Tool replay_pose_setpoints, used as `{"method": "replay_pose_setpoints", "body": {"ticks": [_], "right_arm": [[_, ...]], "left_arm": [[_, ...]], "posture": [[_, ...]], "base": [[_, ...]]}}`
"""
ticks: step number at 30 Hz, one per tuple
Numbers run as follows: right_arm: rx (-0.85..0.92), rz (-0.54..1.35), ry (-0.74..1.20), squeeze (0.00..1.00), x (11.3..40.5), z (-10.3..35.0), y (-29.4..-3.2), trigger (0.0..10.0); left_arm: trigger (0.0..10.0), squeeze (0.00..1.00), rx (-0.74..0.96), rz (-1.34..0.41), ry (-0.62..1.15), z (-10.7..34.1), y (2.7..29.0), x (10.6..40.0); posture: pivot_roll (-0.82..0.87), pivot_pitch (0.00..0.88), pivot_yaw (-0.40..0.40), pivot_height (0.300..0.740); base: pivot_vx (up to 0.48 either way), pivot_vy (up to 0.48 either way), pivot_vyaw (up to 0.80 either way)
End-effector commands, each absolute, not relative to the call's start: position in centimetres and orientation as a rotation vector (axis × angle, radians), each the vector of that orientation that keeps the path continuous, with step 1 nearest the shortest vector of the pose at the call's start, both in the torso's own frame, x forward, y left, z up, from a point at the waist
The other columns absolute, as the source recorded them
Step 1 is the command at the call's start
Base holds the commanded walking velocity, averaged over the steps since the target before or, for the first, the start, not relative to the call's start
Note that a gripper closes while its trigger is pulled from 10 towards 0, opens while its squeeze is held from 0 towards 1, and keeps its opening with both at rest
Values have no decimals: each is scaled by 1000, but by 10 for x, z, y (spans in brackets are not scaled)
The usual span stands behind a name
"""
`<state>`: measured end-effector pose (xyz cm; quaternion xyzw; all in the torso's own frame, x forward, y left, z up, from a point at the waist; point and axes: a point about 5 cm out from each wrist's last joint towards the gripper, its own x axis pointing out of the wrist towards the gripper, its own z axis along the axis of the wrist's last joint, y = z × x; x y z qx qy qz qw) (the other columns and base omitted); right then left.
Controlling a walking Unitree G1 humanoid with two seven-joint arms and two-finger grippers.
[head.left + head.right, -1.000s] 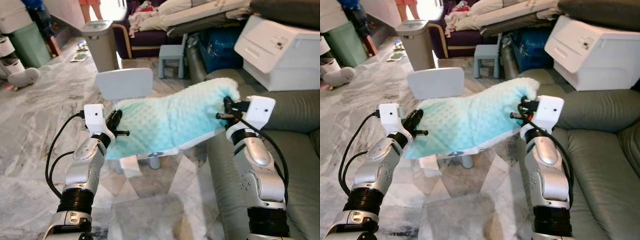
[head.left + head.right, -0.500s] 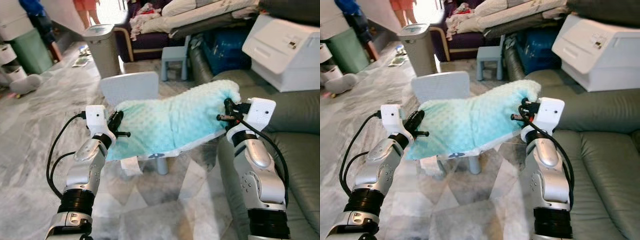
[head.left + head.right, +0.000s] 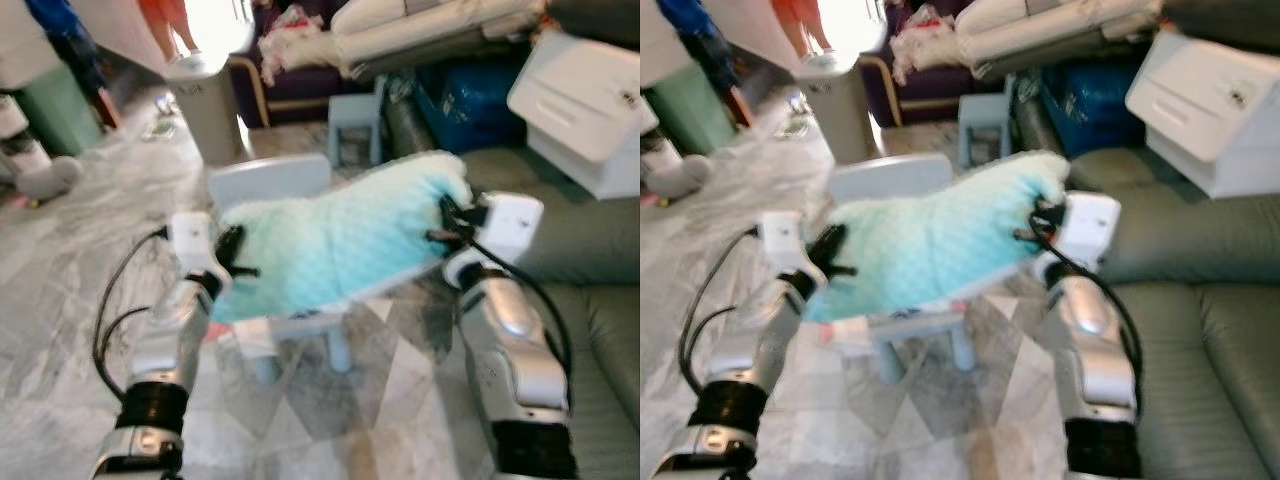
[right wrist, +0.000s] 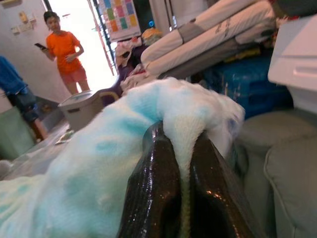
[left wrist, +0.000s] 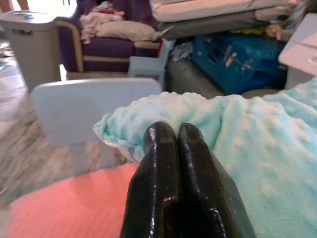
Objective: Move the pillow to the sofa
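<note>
While both head views are motion-blurred, the pillow (image 3: 340, 245) is clearly off the ground, stretched between the two grippers above a small pale-blue chair (image 3: 272, 183), not on the sofa (image 3: 1185, 300) yet. Left gripper (image 3: 236, 252) has the pillow's lower corner, jaws pressed together on the fabric edge per its wrist view. Right gripper (image 3: 1037, 222) has the higher corner, jaws clamped with a fold of fabric pinched between them. Pillow is mint/teal, dotted texture, sagging in the middle and tilted up toward the right arm. Grey-green sofa sits to the robot's right, just beside the right arm. A white box (image 3: 590, 100) rests on the sofa back area. Farther off: a grey bin (image 3: 210, 95), a little blue stool (image 3: 355, 120), a purple armchair (image 5: 99, 47) piled with laundry. A person in an orange shirt (image 4: 63, 49) stands in the doorway.
</note>
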<state>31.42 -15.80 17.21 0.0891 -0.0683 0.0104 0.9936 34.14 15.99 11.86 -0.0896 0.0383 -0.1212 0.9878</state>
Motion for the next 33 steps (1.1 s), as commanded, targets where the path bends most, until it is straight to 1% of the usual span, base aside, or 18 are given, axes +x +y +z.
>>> {"method": "replay_pose_setpoints", "body": {"ticks": [1,29,33], "right_arm": [[189,62,-180,0,316,183,-147,10000],[188,63,-181,0,316,183,-147,10000],[198,76,-183,0,321,184,-143,10000]], "left_arm": [[10000,0,-160,-218,57,125,170,342],[10000,0,-160,-218,57,125,170,342],[10000,0,-130,-155,77,122,169,343]], "posture": [[-150,10,76,740],[-150,10,76,740],[-131,0,70,740]], "base": [[454,0,0],[454,0,0],[0,0,0]]}}
